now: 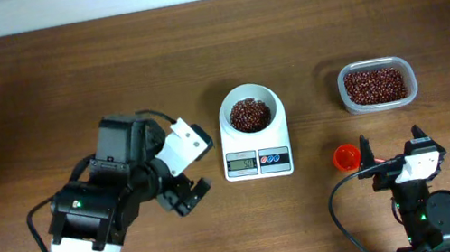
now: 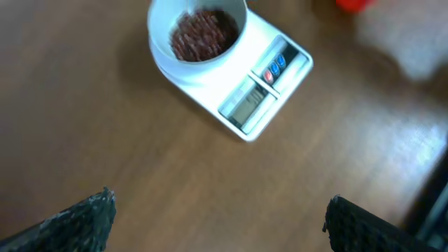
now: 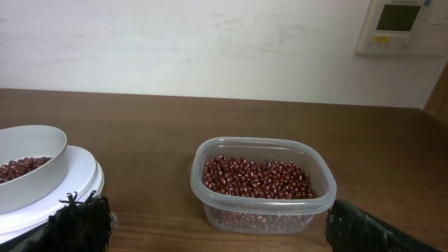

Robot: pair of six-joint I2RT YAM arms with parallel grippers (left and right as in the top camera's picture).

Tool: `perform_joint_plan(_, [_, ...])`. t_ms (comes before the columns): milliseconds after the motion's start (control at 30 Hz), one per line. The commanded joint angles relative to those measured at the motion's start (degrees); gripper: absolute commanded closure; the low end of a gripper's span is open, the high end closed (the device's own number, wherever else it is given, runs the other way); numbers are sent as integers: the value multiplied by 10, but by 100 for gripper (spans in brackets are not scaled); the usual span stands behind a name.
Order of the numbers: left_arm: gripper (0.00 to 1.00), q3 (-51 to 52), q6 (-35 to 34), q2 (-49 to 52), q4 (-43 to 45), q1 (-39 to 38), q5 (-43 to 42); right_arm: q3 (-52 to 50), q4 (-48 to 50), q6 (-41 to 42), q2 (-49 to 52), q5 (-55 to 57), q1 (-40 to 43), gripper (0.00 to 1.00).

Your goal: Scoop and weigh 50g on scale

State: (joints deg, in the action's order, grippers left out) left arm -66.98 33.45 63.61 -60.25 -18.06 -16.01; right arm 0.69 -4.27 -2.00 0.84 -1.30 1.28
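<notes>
One scale [image 1: 257,152] sat near the middle of the brown table [image 1: 62,80], with one round white bowl [image 1: 248,102] on its platform. The scale's front carried one grey display [image 2: 250,103], which showed a number, and two round buttons, one red [image 2: 269,75] and one blue [image 2: 279,63]. The beans lay in two lots, each too many to count. A small heap [image 1: 250,114] was in the bowl on the scale, and a fuller layer [image 1: 375,84] was in the one clear plastic tub [image 1: 345,104], which stood to the right of the scale and well apart from it. One orange scoop [image 1: 346,157] lay on the table in front of the tub, between the scale and the right gripper [image 1: 391,142]. It was just beside that gripper's nearer finger, though contact could not be told. The right gripper's two fingers [image 3: 80,224] stood spread wide and held nothing, with the tub seen between them in the right wrist view. The left gripper [image 1: 183,194] hung over bare table to the left of the scale, its two fingers [image 2: 77,222] likewise spread wide and holding nothing. On the pale wall behind the table hung one white panel [image 3: 399,24] with a small screen.
</notes>
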Motion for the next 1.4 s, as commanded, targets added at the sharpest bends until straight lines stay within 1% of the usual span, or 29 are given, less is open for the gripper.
perform_joint_plan(0, [1,-8,8,-6,27,2,27,-4,-2,-4,-6,1,-5,1])
perform_joint_plan(33, [1,-8,3,-7,29,3,40,-4,-2,-3,-6,1,-5,1])
perform_joint_plan(133, [1,-8,-86,-9,41,19,101,-4,-2,-4,-6,1,-5,1])
perform_joint_plan(233, [1,-8,-103,-22,39,47,107,-4,-2,-3,-6,1,-5,1])
perform_joint_plan(433, [1,-8,-154,-103,32,116,107,-4,-2,-4,-6,1,-5,1])
perform_joint_plan(533, [1,-8,-163,-171,16,134,107,-4,-2,-4,-6,1,-5,1])
perform_joint_plan(700, [1,-8,-168,-281,-15,135,105,-4,-2,-3,-6,1,-5,1])
perform_joint_plan(867, [1,-8,-218,-387,-38,135,112,-4,-2,-4,-6,1,-5,1])
perform_joint_plan(967, [1,-8,-224,-444,-43,135,111,-4,-2,-3,-6,1,-5,1])
perform_joint_plan(1067, [1,-8,-243,-504,-54,135,114,-4,-2,-3,-6,1,-5,1])
perform_joint_plan(1167, [1,-8,-247,-533,-54,135,122,-4,-2,-3,-6,1,-5,1])
perform_joint_plan(1200, [1,-8,-256,-544,-55,135,140,-4,-2,-3,-6,1,-5,1])
perform_joint_plan(1267, [1,-8,-268,-549,-57,135,155,-4,-2,-3,-6,1,-5,1])
perform_joint_plan(1367, [1,-8,-268,-550,-65,135,154,-4,-2,-4,-6,1,-5,1])
